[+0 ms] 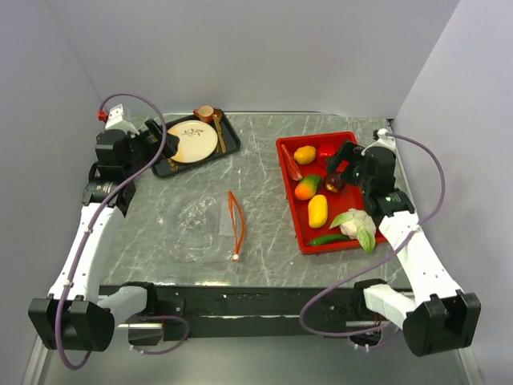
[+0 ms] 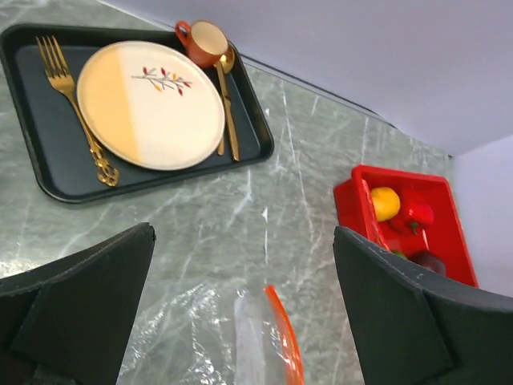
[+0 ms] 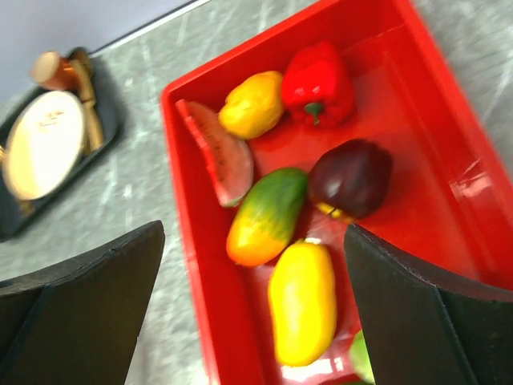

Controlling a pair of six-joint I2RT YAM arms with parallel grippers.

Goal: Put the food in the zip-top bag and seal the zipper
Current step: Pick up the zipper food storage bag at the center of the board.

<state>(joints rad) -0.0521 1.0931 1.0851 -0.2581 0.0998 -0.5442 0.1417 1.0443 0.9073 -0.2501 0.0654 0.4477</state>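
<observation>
Food sits in the red tray (image 3: pixel 433 160) at three o'clock on the marble table (image 1: pixel 264 152), while the zip-top bag (image 1: pixel 196 224) lies flat at eight o'clock, mouth facing three. Over the tray hovers the right gripper (image 3: pixel 252 241), jaws spread wide and empty. The left gripper (image 2: pixel 242 237), equally wide and empty, hangs at eleven o'clock beyond the bag. The yellow mango (image 3: pixel 303 301) looks the easiest first pick: straddle its narrow width. The zipper (image 1: pixel 238 220) seems barely parted, so spread it, working away from the white slider (image 1: pixel 236 257) at its six o'clock end.
</observation>
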